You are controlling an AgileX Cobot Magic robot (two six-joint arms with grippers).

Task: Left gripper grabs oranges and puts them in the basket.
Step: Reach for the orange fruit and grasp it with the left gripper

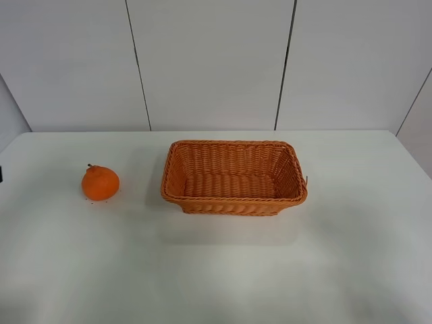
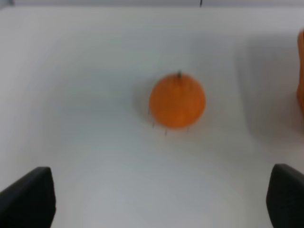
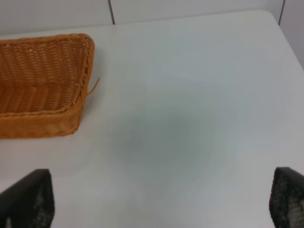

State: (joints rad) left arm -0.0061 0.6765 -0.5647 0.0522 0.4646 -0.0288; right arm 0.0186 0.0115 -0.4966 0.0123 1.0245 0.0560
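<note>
As L claw (image 2: 156, 202) gapes, orange (image 2: 177, 99) apart.

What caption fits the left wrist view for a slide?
Open left tool faces the orange on the table, basket edge just in view.

Blurred left wrist view, basket (image 2: 301, 71) cut by edge, left gripper fingers (image 2: 28, 199) cropped
</note>
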